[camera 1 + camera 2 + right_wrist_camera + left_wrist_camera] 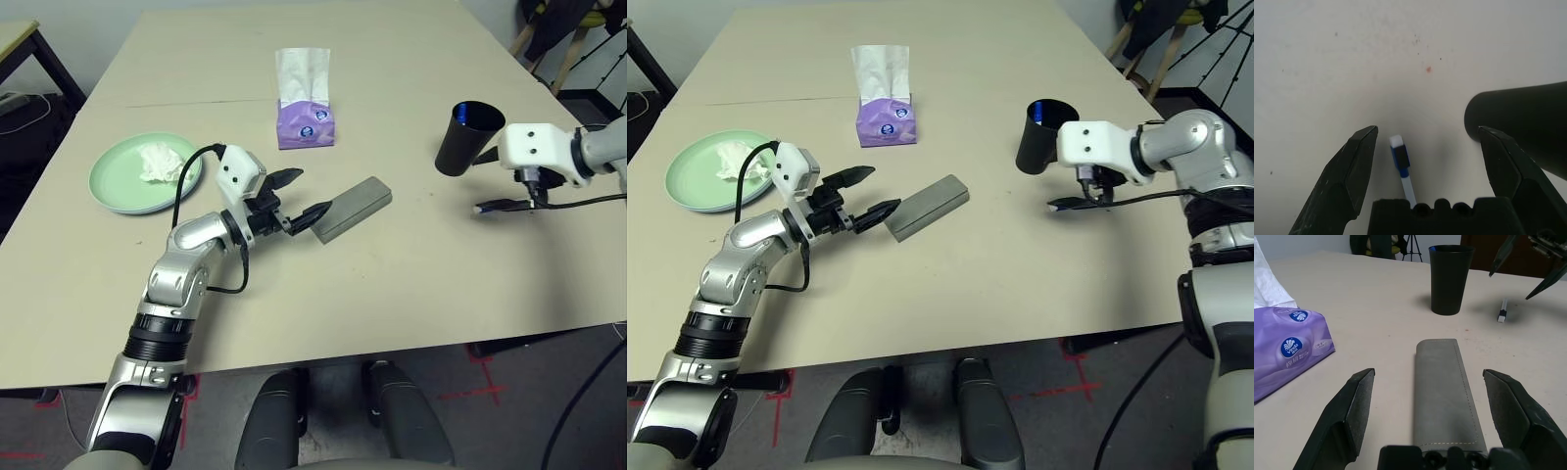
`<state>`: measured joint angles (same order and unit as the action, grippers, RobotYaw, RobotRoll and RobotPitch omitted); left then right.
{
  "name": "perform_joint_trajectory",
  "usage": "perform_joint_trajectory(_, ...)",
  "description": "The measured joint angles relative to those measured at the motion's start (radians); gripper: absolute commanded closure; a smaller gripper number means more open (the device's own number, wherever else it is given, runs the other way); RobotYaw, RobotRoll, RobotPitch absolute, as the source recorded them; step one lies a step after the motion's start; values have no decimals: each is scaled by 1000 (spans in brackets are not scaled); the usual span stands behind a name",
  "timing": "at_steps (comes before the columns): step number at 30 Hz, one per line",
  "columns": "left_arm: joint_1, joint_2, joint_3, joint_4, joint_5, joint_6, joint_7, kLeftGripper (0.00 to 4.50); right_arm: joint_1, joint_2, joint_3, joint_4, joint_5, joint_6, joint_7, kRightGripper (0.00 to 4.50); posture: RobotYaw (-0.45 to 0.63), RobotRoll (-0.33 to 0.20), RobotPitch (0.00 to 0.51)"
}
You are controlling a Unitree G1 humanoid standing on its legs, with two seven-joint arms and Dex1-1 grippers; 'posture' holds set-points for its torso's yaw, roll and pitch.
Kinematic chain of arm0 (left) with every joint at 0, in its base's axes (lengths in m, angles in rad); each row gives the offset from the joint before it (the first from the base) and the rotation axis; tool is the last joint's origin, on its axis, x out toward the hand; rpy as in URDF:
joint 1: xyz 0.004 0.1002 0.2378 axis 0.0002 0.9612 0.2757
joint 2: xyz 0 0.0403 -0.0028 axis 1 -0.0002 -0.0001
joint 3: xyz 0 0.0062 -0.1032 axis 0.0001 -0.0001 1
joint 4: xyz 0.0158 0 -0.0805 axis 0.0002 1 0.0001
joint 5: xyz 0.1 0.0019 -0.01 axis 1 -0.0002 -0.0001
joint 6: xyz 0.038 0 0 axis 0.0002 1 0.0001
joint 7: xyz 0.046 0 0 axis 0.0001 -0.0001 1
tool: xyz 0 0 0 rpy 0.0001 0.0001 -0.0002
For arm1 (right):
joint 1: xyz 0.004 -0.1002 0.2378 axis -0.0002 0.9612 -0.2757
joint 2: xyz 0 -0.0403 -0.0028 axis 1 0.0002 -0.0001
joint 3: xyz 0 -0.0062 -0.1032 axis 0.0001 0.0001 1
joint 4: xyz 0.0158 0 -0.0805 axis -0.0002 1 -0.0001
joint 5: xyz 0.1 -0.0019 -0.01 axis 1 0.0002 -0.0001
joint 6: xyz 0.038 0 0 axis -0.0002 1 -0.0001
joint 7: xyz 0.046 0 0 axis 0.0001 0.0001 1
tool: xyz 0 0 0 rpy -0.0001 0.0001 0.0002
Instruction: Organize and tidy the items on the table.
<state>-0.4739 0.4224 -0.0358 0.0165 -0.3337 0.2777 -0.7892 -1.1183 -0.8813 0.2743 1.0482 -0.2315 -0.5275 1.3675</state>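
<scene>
On the table (411, 294), the grey glasses case (353, 208) lies before the wide-open, empty left gripper (302, 196); the right gripper (1425, 161), equally spread, hovers over a white pen (1400, 161) beside the black cup (465, 137).

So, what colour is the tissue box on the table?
Purple tissue box, with white-and-blue round logos; clearest in the left wrist view.
</scene>
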Motion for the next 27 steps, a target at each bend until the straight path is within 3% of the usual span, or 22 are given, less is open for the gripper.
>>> perform_joint_trajectory(16, 50, 10, 19, -85, -20, 53, 18, 0, -113, 4, 52, 117, -158, -101, -100, 26, -32, 0, 308)
perform_joint_trajectory(27, 64, 10, 20, -120, -25, 83, 39, 0, -159, 4, 137, 161, -262, -138, -64, 26, -21, 0, 314)
